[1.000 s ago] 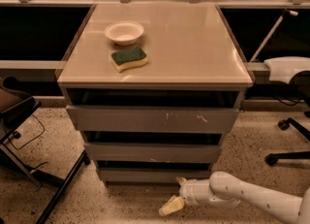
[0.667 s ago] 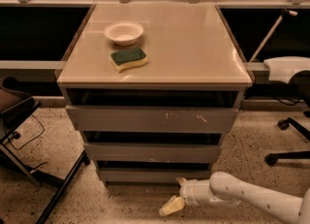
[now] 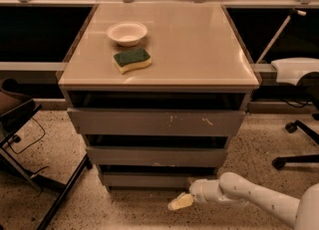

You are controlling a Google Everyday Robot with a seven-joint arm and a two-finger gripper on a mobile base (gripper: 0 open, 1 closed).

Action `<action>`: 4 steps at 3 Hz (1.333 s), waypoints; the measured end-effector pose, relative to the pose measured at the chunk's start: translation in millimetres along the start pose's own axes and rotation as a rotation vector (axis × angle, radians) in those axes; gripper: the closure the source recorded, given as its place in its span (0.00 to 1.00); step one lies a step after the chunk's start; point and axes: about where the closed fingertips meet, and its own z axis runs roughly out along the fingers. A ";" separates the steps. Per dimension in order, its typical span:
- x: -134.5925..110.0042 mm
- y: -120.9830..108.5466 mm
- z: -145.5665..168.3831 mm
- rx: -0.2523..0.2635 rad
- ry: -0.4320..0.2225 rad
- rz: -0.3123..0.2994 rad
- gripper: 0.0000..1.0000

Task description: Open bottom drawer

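Yellowish jaws low before bottom drawer (image 3: pixel 144 179)

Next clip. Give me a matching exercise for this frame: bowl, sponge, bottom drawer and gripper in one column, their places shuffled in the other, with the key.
Column 1
1. white bowl
2. sponge
3. bottom drawer
4. gripper

Column 2
A. low over the floor, just in front of the drawers, right of centre
B. on the cabinet top, toward its back left
C. lowest of the three grey fronts
D. on the cabinet top, just nearer the camera than the bowl

Pairs: 1-B, 2-D, 3-C, 4-A
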 end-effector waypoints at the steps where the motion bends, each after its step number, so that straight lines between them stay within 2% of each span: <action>1: -10.5 -27.6 -13.5 0.092 -0.106 0.001 0.00; 2: -11.3 -27.6 -16.2 0.096 -0.116 0.002 0.00; 3: -12.7 -40.6 2.5 0.141 -0.146 -0.098 0.00; 4: -25.7 -67.7 23.2 0.262 -0.229 -0.249 0.00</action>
